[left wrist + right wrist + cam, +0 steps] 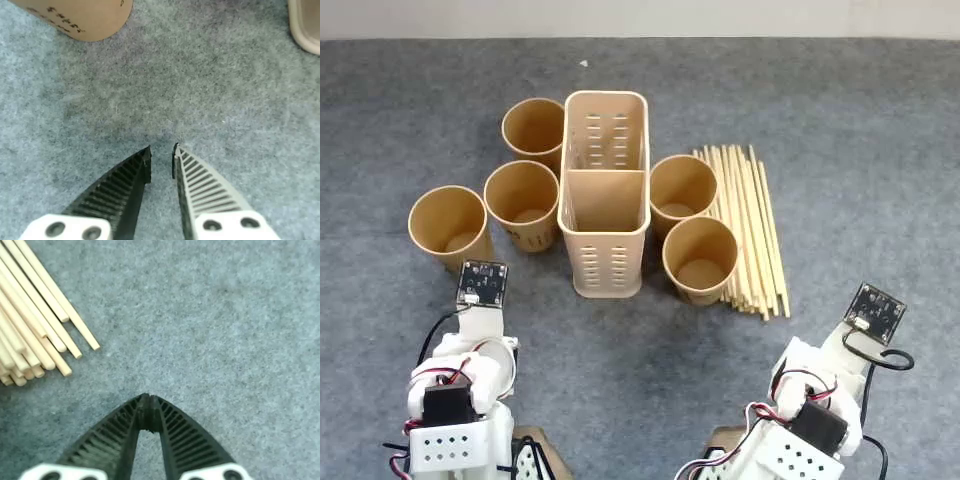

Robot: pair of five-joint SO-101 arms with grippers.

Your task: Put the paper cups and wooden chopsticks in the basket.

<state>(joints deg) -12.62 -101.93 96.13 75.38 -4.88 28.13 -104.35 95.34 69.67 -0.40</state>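
Your left jaws stood slightly spread and empty over the bench (620, 350), with the nearest cup (448, 225) upright just beyond them, left of the basket (607, 262). Your right jaws were pressed together, holding nothing; the chopsticks (750, 225) lay to their far left, right of the basket, long axes running near to far, closer to this arm.

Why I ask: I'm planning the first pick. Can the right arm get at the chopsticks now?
Probably yes: bare carpet lies between the right gripper and the chopsticks, and it holds nothing.
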